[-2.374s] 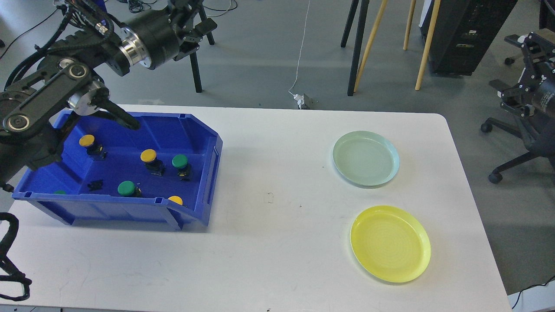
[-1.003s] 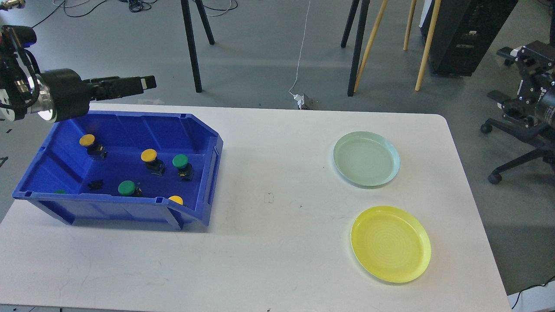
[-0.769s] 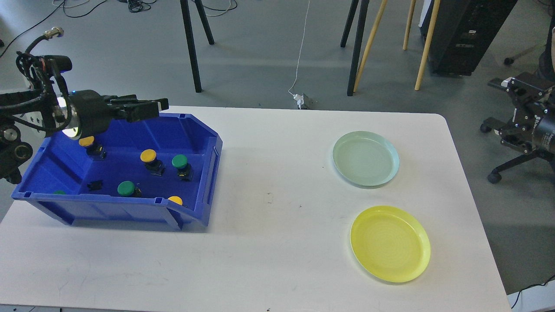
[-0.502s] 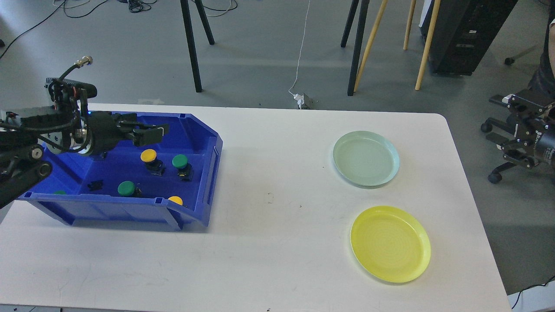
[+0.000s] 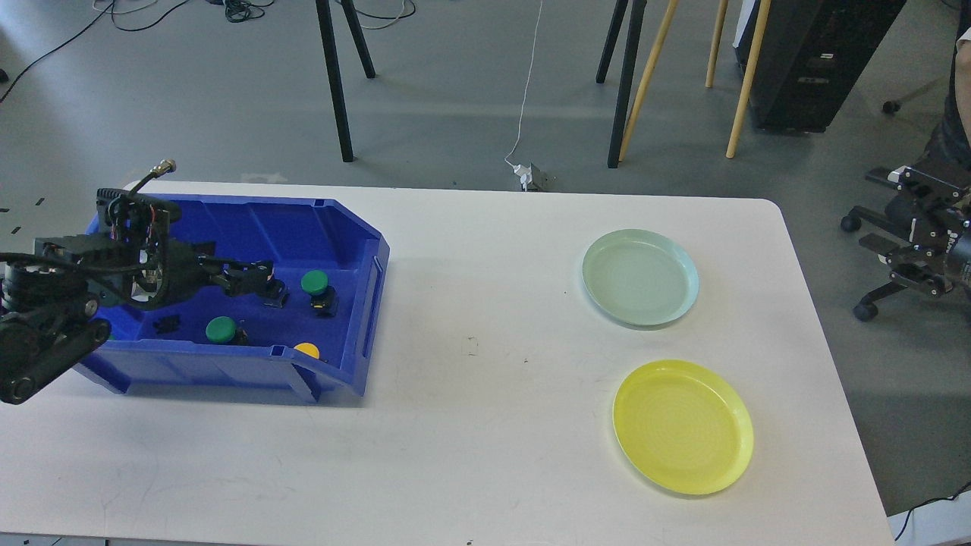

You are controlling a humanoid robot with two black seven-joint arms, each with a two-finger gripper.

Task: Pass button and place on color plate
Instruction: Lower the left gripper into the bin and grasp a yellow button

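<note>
Left end effector reaches slanting down into the blue bin from the left, fingertips at a button's black base; its opening cannot be told. Right end effector hangs off the table, beyond the green plate and yellow plate.
</note>
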